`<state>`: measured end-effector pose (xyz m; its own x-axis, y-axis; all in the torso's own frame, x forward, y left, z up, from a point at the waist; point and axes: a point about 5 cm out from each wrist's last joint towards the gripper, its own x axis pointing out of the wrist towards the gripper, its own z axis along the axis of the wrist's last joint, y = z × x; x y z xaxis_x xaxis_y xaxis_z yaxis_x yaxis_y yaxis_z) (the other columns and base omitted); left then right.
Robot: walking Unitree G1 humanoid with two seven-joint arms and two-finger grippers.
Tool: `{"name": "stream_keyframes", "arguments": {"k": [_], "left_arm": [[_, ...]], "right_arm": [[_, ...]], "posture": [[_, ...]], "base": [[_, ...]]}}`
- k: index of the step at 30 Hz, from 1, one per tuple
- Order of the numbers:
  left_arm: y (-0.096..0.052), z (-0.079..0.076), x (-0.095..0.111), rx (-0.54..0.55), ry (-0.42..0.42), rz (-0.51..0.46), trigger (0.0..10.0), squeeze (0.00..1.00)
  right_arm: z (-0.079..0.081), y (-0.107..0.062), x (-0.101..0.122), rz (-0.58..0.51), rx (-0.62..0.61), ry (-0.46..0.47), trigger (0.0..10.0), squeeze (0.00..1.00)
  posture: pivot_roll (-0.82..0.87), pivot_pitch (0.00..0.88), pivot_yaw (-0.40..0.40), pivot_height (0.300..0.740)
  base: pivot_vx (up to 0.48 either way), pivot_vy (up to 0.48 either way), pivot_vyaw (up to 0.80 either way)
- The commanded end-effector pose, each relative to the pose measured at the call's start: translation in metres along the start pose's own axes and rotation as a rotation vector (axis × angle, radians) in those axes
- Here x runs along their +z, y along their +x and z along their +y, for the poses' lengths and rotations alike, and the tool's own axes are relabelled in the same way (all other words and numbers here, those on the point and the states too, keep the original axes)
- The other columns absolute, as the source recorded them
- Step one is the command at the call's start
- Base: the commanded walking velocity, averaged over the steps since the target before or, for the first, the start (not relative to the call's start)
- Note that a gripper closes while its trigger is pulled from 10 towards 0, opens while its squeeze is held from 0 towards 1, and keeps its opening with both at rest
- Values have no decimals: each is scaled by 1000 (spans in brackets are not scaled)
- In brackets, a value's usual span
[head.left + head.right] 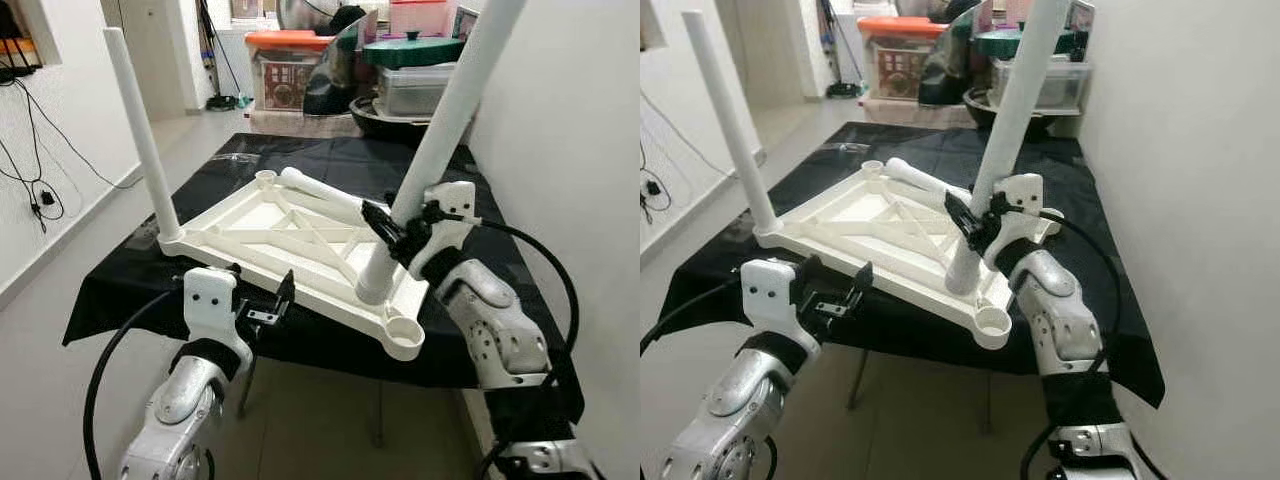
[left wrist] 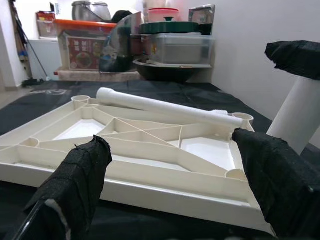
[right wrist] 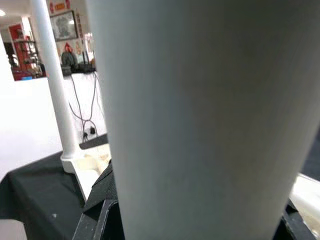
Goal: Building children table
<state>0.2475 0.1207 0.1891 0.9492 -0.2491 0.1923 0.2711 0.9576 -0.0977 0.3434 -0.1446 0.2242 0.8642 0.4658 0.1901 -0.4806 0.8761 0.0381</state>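
No text can be read anywhere. The red carton (image 2: pixel 82 51) inside the orange-lidded bin bears printed marks and figures too small to make out, and the red wall signs (image 3: pixel 59 6) are blurred beyond reading.

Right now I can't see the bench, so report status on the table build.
Right gripper shut on tilted leg, foot above tabletop. Left gripper open at near edge. One leg upright in corner, spare leg lying on tabletop.
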Motion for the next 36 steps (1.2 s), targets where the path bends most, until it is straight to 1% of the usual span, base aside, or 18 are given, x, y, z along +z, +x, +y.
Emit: {"name": "stream_keyframes", "arguments": {"k": [1, 3, 4, 8, 9, 11, 12, 14, 15, 17, 20, 23, 25, 33, 36], "left_arm": [[-5, -3, -5, -21, 19, 31, 10000, 0], [-13, -4, -11, -25, 30, 66, 10000, 0], [-15, -4, -12, -24, 30, 73, 10000, 0], [-18, -4, -12, -17, 39, 80, 10000, 0], [-19, -2, -10, 6, 48, 75, 10000, 0], [-20, 2, -8, 45, 62, 71, 10000, 0], [-19, 3, -7, 51, 63, 70, 10000, 0], [-19, 3, -7, 49, 67, 69, 10000, 0], [-17, 5, -6, 51, 71, 66, 10000, 0], [-16, 7, -6, 58, 75, 63, 10000, 0], [-14, 10, -6, 87, 75, 66, 10000, 0], [-13, 15, -5, 123, 40, 61, 10000, 0], [-13, 16, -5, 135, 40, 62, 10000, 0], [-13, 17, -6, 152, 47, 68, 10000, 0], [-13, 15, -7, 149, 41, 70, 10000, 0]], "right_arm": [[-3, 4, 5, 0, 65, 25, 10000, 0], [-16, 7, 2, 41, 142, 48, 10000, 0], [-20, 7, 2, 50, 158, 52, 10000, 0], [-23, 10, 4, 44, 147, 45, 10000, 0], [-19, 14, 10, -7, 78, 33, 10000, 0], [-14, 18, 17, -75, -12, 46, 10000, 0], [-9, 19, 18, -92, -26, 36, 10000, 0], [-7, 18, 18, -96, -29, 39, 10000, 0], [-2, 18, 18, -98, -26, 33, 10000, 0], [1, 18, 17, -98, -12, 26, 10000, 0], [3, 19, 17, -96, 8, 25, 10000, 0], [4, 20, 17, -95, 24, 24, 10000, 0], [5, 21, 17, -99, 26, 25, 10000, 0], [9, 22, 17, -102, 25, 34, 10000, 0], [10, 22, 17, -97, 62, 44, 10000, 0]], "posture": [[42, 0, -48, 740], [58, 17, -50, 740], [58, 17, -50, 740], [69, 32, -55, 740], [73, 72, -51, 740], [73, 72, -51, 740], [72, 78, -52, 740], [72, 78, -52, 740], [68, 80, -52, 740], [68, 80, -52, 740], [65, 77, -55, 740], [60, 72, -59, 740], [56, 68, -64, 740], [54, 65, -66, 740], [55, 63, -65, 740]], "base": [[0, 0, 0], [0, 0, 0], [0, 0, 0], [0, 0, 0], [0, 0, 0], [0, 0, 0], [0, -394, 0], [0, -420, 0], [296, -375, 0], [296, -375, 0], [345, 0, 0], [0, 0, 0], [0, 0, 0], [0, 0, 0], [0, 0, 0]]}}
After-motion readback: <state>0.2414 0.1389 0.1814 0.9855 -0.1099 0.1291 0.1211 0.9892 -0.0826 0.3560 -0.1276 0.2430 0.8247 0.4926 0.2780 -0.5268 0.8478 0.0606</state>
